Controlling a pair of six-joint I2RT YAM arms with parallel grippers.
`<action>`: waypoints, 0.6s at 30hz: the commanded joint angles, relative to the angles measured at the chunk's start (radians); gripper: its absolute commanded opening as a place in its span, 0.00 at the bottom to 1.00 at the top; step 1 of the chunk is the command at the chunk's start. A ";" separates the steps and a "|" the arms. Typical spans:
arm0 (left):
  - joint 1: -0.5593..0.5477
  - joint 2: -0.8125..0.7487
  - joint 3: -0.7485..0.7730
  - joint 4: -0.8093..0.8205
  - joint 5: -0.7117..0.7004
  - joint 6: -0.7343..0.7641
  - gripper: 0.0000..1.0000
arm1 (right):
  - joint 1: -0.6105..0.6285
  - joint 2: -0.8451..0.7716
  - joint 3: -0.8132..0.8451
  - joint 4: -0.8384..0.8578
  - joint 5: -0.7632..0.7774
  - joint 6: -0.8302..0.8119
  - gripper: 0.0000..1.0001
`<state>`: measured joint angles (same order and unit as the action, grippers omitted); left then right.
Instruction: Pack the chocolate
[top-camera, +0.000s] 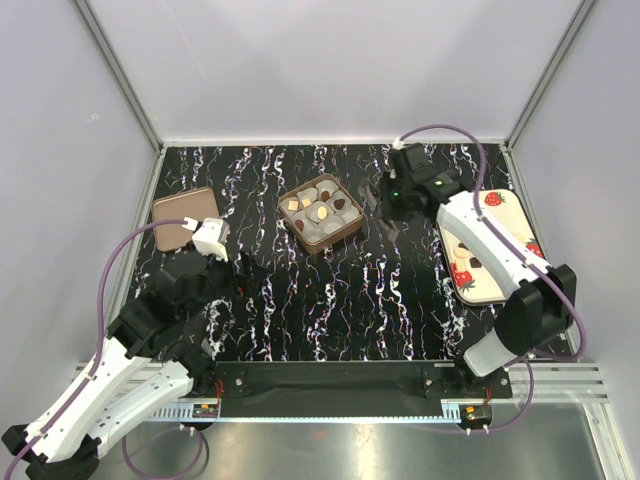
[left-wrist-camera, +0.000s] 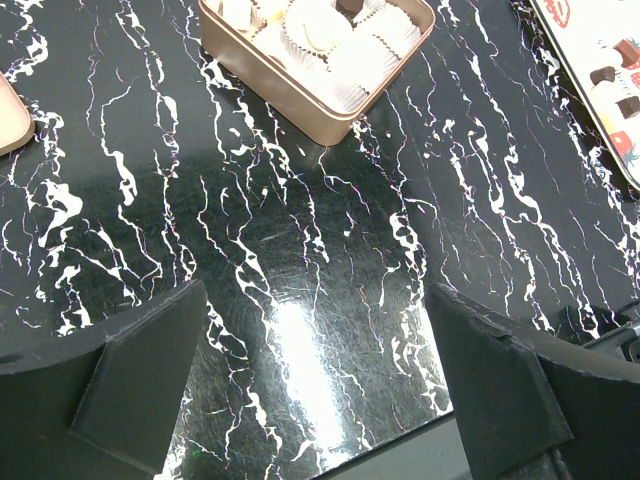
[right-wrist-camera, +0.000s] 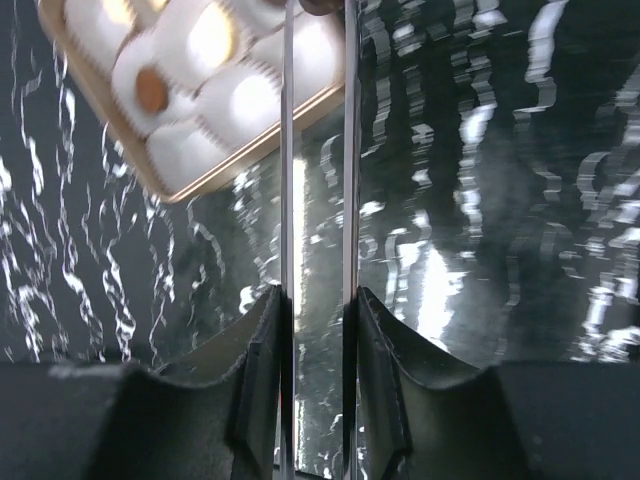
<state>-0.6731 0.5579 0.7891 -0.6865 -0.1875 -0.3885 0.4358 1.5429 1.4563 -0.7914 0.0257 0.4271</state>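
Note:
A tan box (top-camera: 349, 229) with white paper cups holds several chocolate pieces (top-camera: 325, 197), dark and tan. More dark chocolate pieces (top-camera: 475, 263) lie on the strawberry-print tray (top-camera: 497, 290) at the right. My right gripper (top-camera: 387, 218) is shut on metal tongs (right-wrist-camera: 287, 150), just right of the box. The tong tips are clear of the box's near corner (right-wrist-camera: 200, 185), and a dark brown piece (right-wrist-camera: 320, 4) shows between them at the frame's top edge. My left gripper (top-camera: 228, 290) is open and empty above the table, short of the box (left-wrist-camera: 300, 100).
A tan lid (top-camera: 183, 218) lies at the back left. The tray also shows in the left wrist view (left-wrist-camera: 575, 40) with a few dark pieces (left-wrist-camera: 603, 75) on it. White walls with metal posts enclose the black marbled table (top-camera: 330, 300).

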 joint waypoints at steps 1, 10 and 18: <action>0.001 -0.012 -0.004 0.041 -0.007 0.010 0.99 | 0.082 0.054 0.056 -0.006 0.056 0.039 0.30; 0.001 -0.012 -0.002 0.042 -0.006 0.011 0.99 | 0.176 0.128 0.087 -0.016 0.088 0.041 0.30; 0.001 -0.015 -0.004 0.045 -0.004 0.011 0.99 | 0.182 0.145 0.065 -0.012 0.097 0.041 0.32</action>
<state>-0.6731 0.5560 0.7891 -0.6861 -0.1875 -0.3885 0.6071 1.6855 1.4994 -0.8177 0.0902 0.4541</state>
